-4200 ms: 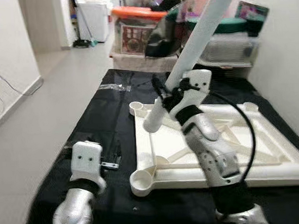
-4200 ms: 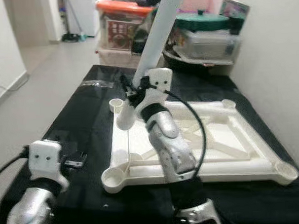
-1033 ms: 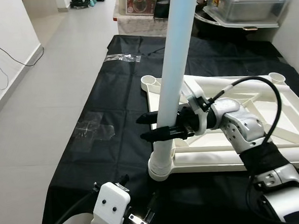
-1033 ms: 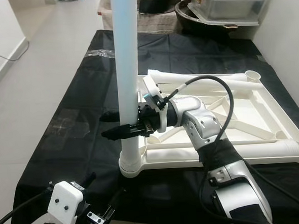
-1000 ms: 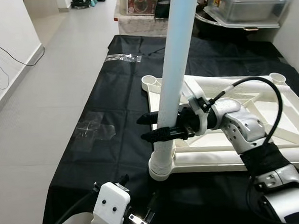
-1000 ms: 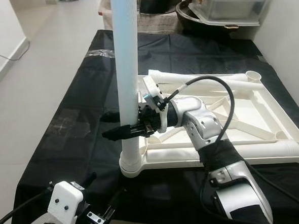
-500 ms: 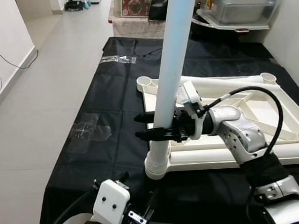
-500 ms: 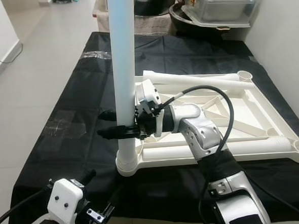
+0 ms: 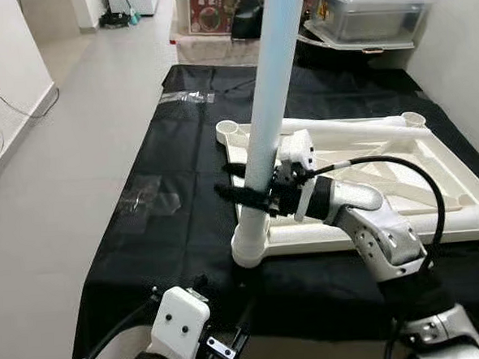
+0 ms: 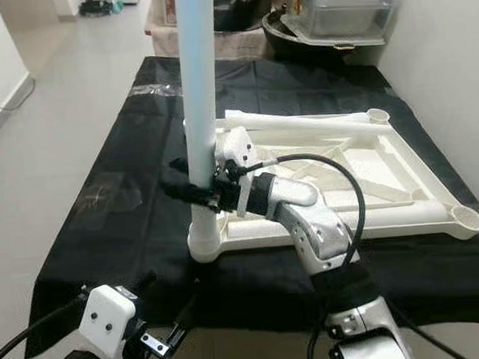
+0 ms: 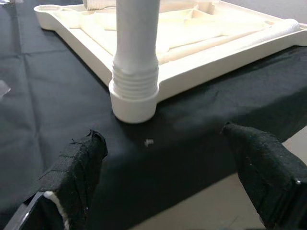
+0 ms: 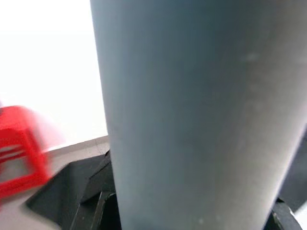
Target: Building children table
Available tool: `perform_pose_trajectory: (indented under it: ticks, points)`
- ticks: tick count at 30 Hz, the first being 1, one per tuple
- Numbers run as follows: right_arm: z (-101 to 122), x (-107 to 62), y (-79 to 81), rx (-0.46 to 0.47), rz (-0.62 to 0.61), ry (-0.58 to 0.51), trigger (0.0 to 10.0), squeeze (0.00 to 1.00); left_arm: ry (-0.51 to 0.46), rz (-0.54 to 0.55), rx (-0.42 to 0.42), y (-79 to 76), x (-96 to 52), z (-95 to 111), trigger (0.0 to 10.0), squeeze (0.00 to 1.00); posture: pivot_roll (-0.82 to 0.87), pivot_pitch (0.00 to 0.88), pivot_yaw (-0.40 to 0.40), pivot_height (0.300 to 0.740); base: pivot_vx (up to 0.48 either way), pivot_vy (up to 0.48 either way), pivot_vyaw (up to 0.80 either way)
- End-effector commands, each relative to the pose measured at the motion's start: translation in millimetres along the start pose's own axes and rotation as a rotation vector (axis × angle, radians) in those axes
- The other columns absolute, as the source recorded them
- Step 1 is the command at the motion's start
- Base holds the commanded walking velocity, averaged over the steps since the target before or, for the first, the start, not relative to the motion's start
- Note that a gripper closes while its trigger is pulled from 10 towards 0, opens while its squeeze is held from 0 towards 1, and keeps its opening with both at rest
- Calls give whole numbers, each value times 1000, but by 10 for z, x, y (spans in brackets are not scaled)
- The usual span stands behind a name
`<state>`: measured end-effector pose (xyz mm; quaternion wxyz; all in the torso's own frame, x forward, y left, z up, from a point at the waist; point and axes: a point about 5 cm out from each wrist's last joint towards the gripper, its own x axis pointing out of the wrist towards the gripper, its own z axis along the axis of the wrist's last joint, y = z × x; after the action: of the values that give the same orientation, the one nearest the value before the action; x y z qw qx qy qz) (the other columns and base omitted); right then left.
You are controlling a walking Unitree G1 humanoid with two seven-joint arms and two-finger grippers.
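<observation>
With right gripper (image 9: 242, 192) clamped round the white table leg (image 9: 267, 117) standing upright in the near-left corner socket (image 11: 134, 102) of the upturned tabletop (image 9: 403, 187), left gripper (image 11: 168, 177) spread wide below, risking cross-threading from any tilt.

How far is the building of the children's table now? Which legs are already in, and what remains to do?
Done: nothing complete yet. In hand: the right tool grips the first white leg, upright in the near-left corner socket of the upturned tabletop; its threads still show above the socket in the left wrist view, so it seems not fully seated. Left: the other three corner sockets, like the far-left one, stand empty. The left tool waits open.
</observation>
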<state>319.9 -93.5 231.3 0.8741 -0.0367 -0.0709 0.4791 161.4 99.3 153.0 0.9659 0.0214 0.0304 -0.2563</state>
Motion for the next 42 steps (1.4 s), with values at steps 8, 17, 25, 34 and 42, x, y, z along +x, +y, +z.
perform_pose_trajectory:
  ticks: [8,17,25,34,42]
  points:
    - [-272,76,-61,105,-385,130,10000,0,5,2,-1,12,-2,-26,10000,0,106,186,-74,740,0,0,0]
    - [-394,137,-212,126,-735,184,10000,0,0,5,1,18,3,-20,10000,0,111,179,-78,740,0,0,0]
    - [-437,241,-157,123,-969,201,10000,0,-18,12,8,35,30,11,10000,0,114,175,-78,740,0,0,0]
    - [-451,332,-106,178,-1235,167,10000,0,-21,24,8,59,24,15,10000,0,116,170,-79,740,0,0,0]
    - [-384,461,-135,270,-1542,133,10000,0,-22,23,13,69,36,21,10000,0,133,173,-84,740,0,0,0]
